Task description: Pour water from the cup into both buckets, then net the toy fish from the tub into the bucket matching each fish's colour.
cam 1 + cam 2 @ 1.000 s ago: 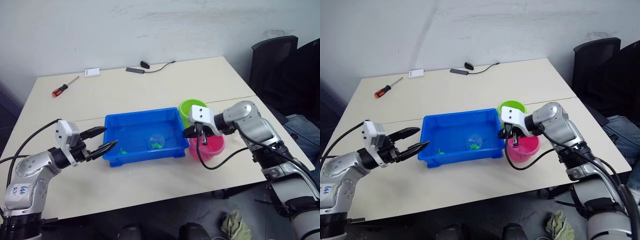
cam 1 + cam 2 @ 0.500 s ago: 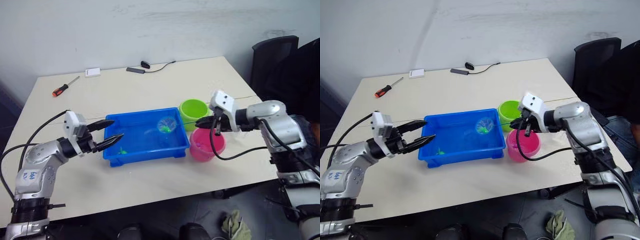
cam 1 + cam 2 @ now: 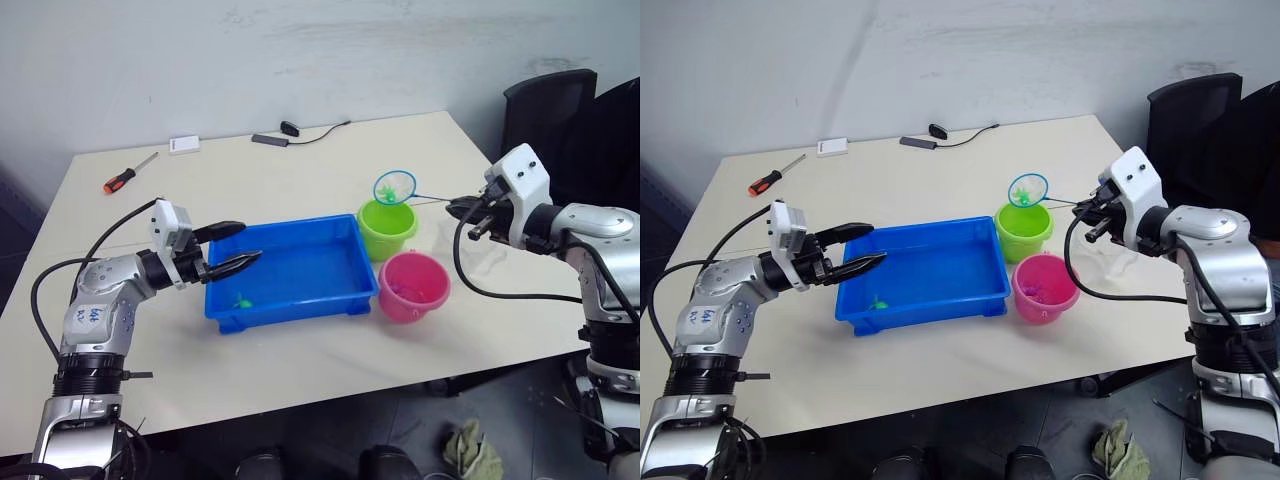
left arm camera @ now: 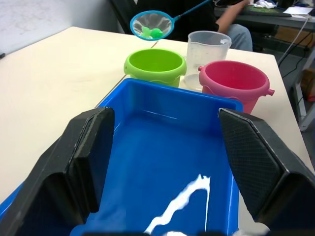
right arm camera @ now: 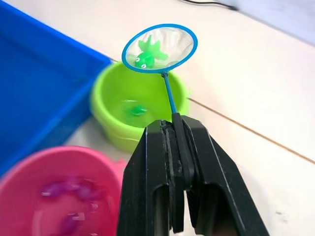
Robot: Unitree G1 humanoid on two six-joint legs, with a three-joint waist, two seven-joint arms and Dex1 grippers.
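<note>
Above the lime green bucket (image 3: 387, 228) a small blue-rimmed net (image 5: 160, 47) hangs in the air with one green toy fish (image 5: 146, 56) sitting in its mesh, and you can see another green fish (image 5: 134, 110) already down in that bucket's water. The right gripper (image 5: 173, 129) has its two black fingers clamped tight on the net's thin blue handle, out toward the right edge of the tabletop (image 3: 300, 180). The pink bucket (image 3: 414, 286) sits just in front of the green one, nearer the front edge, with a few purple fish (image 5: 59, 187) blurry in its water. The clear cup (image 4: 208, 53) stands right behind the two buckets in the left wrist view, close to both. The blue tub (image 3: 290, 272) is in the middle of the tabletop, just beside the buckets, and one little green fish (image 3: 241, 300) lies near its front left corner. The left gripper (image 3: 238, 250) hovers at the tub's left end with its fingers spread apart, holding nothing. Way back at the far edge there's a red-handled screwdriver (image 3: 127, 175), a small white box (image 3: 184, 145) and a black cable (image 3: 300, 133).
</note>
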